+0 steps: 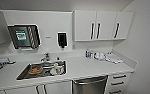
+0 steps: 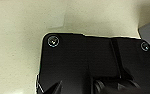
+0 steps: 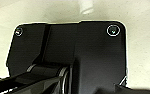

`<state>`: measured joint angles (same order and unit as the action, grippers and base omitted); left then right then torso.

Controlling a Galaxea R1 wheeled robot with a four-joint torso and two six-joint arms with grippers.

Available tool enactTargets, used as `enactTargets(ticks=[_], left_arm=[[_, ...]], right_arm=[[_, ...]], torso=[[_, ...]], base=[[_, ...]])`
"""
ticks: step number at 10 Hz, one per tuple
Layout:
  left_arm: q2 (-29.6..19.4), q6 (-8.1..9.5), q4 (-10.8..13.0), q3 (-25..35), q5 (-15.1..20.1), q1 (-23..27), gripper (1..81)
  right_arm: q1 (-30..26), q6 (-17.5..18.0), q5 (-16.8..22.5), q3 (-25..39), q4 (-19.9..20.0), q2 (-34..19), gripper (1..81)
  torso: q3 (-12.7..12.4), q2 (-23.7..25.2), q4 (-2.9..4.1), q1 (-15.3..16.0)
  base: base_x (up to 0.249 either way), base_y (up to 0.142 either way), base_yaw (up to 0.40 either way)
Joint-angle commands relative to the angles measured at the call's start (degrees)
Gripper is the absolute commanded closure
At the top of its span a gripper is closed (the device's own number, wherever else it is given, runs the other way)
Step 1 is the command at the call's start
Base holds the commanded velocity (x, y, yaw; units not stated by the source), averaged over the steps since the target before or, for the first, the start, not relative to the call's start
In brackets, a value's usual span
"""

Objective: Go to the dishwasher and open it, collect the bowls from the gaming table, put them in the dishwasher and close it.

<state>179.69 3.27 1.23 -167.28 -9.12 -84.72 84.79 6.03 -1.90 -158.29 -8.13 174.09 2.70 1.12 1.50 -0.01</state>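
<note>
A kitchenette seen from the robot's head camera. Nearest, at the lower edge under the worktop, the built-in silver-grey dishwasher (image 1: 90, 85) stands with its front closed, its top bar handle catching the light. Just to its right sit white drawers with black handles (image 1: 119, 83); to its left, white lower cabinet doors (image 1: 38, 89). Above them runs the long white countertop (image 1: 91, 68), into which a rectangular stainless-steel sink (image 1: 42, 70) is set, holding a brownish dish (image 1: 35, 69) and a white cup (image 1: 56, 68) among other crockery (too blurred to tell apart). A chrome tap (image 1: 45, 57) rises behind the basin. Further back on the counter, near the right corner, small bottles and white cloths (image 1: 102, 56) cluster together. On the wall beyond hang a paper-towel dispenser (image 1: 24, 36), a black soap dispenser (image 1: 62, 39) and white upper cabinets with black handles (image 1: 103, 25). In both wrist views, pale floor lies past dark plates; whether either gripper's fingers stand apart or together cannot be told.
</note>
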Motion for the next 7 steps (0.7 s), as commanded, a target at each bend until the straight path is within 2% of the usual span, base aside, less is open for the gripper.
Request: enactTargets(ticks=[1, 7], left_arm=[[-0.29, 0.16, 0.09, -0.15, 2.26, 2.94, 1.0], [0.06, 0.16, 0.09, 0.11, 2.26, 3.20, 1.0]], right_arm=[[-3.52, 0.12, 2.60, -0.07, 0.31, -0.12, 1.0], [-4.14, 0.20, 2.60, -0.42, 0.31, -0.30, 1.0]], torso=[[0.00, 0.00, 0.00, 0.01], [0.00, 0.00, 0.00, 0.01]], base=[[0.116, 0.078, 0.000], [0.116, 0.077, 0.000]])
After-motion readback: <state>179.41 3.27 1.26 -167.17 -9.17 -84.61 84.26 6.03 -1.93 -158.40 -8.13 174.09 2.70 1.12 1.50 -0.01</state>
